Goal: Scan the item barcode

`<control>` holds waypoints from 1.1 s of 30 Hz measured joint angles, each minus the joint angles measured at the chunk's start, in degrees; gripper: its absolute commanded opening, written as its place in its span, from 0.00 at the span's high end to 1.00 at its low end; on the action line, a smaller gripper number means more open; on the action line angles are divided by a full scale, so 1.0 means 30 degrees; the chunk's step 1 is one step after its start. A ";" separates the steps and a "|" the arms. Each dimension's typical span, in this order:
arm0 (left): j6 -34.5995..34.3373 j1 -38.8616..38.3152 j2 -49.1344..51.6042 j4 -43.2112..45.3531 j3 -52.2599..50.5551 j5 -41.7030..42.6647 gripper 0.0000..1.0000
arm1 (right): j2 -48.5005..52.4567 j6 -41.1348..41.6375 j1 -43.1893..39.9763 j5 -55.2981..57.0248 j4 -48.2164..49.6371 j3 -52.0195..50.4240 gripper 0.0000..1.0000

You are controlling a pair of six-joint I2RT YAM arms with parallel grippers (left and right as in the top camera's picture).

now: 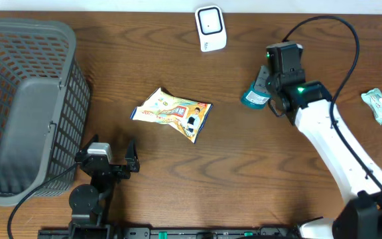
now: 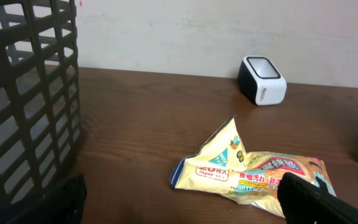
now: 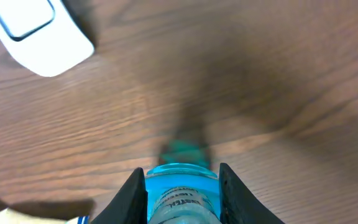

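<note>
Bottle (image 3: 182, 196): blue, teal cap, clamped in the right gripper (image 3: 182, 177), over the table, near-right of the white scanner (image 1: 210, 28).
Long axis: runs along the fingers, with the cap pointing away from the wrist, toward the robot's left.
Left gripper (image 1: 109, 154): jaws spread wide, holding nothing.

Basket (image 1: 71, 99) left — scanner (image 1: 211, 28) behind packet (image 1: 174, 113)

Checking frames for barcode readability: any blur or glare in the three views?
Overhead: sharp, evenly lit, no glare on snack packet. Left wrist: packet crisp, left tool underexposed, black. Right wrist: table and scanner smeared; only the blue bottle in the right tool is fairly sharp.
</note>
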 measured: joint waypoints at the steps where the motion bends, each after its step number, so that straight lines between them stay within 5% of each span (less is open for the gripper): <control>1: 0.0000 0.0000 0.0000 0.0000 0.0000 0.0000 0.02 | -0.0262 -0.0182 0.0197 0.0080 0.0022 0.0000 0.92; 25: 0.0000 0.0000 0.0000 0.0000 0.0000 0.0000 0.02 | 0.1158 -0.1290 0.2492 0.3293 -0.0627 0.0073 0.88; 33: 0.0000 0.0000 0.0000 0.0000 0.0000 0.0000 0.02 | 0.1647 0.0051 0.2484 0.4036 -0.0452 0.0328 0.72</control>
